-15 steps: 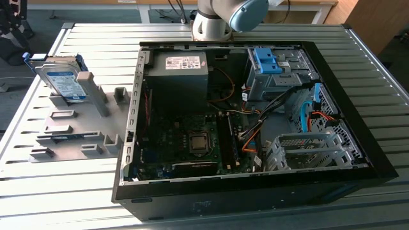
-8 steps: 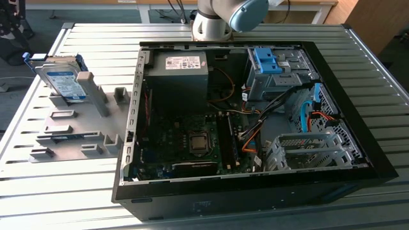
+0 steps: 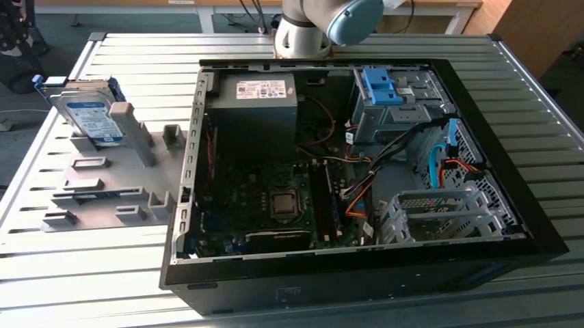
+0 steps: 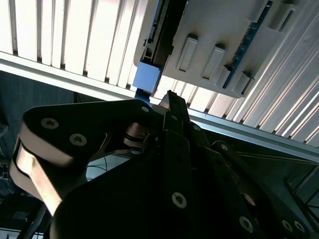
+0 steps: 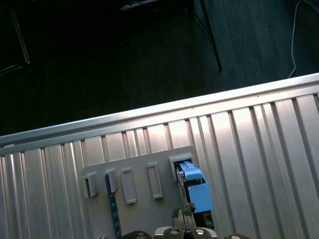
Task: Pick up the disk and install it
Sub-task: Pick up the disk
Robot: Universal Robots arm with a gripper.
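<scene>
0 of 2 steps done | disk [image 3: 91,117] upright in rack [image 3: 100,188] on worktop [image 3: 91,273], outside computer case [image 3: 511,205] | gripper [image 4: 172,99] faces rack; we cannot tell its grip

No legible text anywhere.

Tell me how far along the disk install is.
Nothing looks done yet. The silver-grey rectangular metal disk with blue side rails stands in the grey slotted holder, at the exterior view's left of the open black computer case. The gripper is apart from it. Pickup and installation both remain.
</scene>
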